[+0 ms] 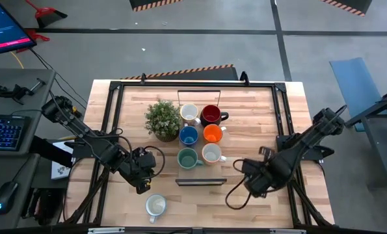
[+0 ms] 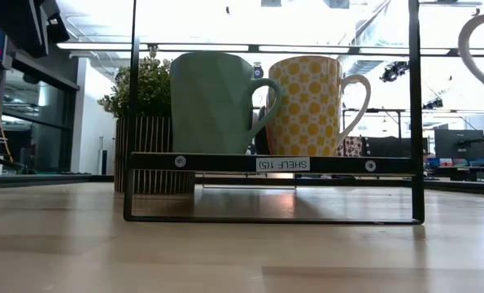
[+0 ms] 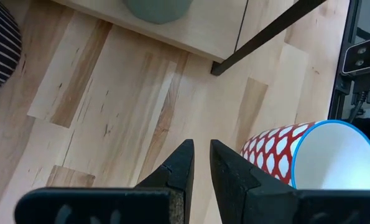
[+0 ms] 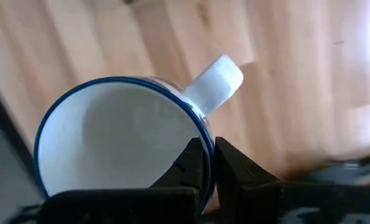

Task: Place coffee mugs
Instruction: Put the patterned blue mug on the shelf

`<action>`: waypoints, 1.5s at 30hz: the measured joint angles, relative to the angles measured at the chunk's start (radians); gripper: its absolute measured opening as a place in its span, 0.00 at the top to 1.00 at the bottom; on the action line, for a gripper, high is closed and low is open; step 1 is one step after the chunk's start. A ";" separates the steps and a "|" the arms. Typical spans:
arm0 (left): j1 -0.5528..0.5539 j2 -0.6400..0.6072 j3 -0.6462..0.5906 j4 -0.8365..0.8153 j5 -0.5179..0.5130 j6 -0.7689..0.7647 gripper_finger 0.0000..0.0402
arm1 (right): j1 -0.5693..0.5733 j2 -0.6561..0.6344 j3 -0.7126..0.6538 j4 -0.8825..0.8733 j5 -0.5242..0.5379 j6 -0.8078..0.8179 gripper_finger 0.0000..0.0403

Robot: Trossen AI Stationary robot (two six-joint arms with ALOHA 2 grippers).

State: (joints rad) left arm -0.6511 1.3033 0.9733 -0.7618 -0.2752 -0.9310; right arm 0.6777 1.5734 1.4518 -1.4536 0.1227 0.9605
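Six coffee mugs stand in two rows on the black wire shelf (image 1: 201,182): white (image 1: 189,112), dark red (image 1: 211,115), blue (image 1: 188,135), orange (image 1: 212,133), teal (image 1: 188,158) and one white inside (image 1: 211,153). A red-and-white patterned mug (image 3: 309,155) stands on the table near the front edge. Just beside it, toward the shelf, my left gripper (image 3: 201,149) is nearly shut and holds nothing. Right of the shelf, my right gripper (image 4: 208,146) is shut on a white, blue-rimmed mug (image 4: 110,143). That gripper (image 1: 250,182) hides this mug in the high view. My right gripper pinches the mug's rim (image 4: 200,127) right beside the handle (image 4: 216,87), one finger inside the cup and one outside. The fingers come from above, pointing down. The mug hangs mouth up, lifted clear of the table.
A potted plant (image 1: 162,119) stands at the shelf's far left corner. The shelf's front bar (image 2: 274,163) runs across at low height before the teal mug (image 2: 213,102) and a yellow-patterned mug (image 2: 311,106). Bare wood lies right of the shelf and along the near edge.
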 joint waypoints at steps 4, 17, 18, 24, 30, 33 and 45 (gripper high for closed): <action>0.000 0.000 0.000 0.000 -0.001 0.000 0.89 | -0.032 -0.017 0.000 -0.053 0.035 -0.114 1.00; 0.000 0.000 0.000 0.000 -0.001 0.000 0.89 | -0.180 -0.018 0.000 0.005 0.062 -0.584 1.00; 0.000 0.000 0.000 0.000 -0.001 0.000 0.89 | -0.188 -0.018 0.000 0.019 0.062 -0.614 1.00; 0.000 0.000 0.000 0.000 -0.001 0.000 0.89 | -0.226 -0.018 0.000 0.121 0.052 -0.772 1.00; 0.000 0.000 0.000 0.000 -0.001 0.014 0.89 | -0.249 -0.018 0.000 0.161 0.018 -0.859 1.00; 0.000 0.000 0.000 0.000 -0.001 0.028 0.89 | -0.257 -0.018 0.000 0.161 0.014 -0.888 1.00; 0.000 0.000 0.000 -0.001 -0.001 0.044 0.89 | -0.260 -0.014 0.000 0.274 -0.002 -0.994 1.00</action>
State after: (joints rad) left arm -0.6510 1.3033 0.9737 -0.7628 -0.2760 -0.8867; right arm 0.4179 1.5596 1.4521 -1.1800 0.1203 -0.0337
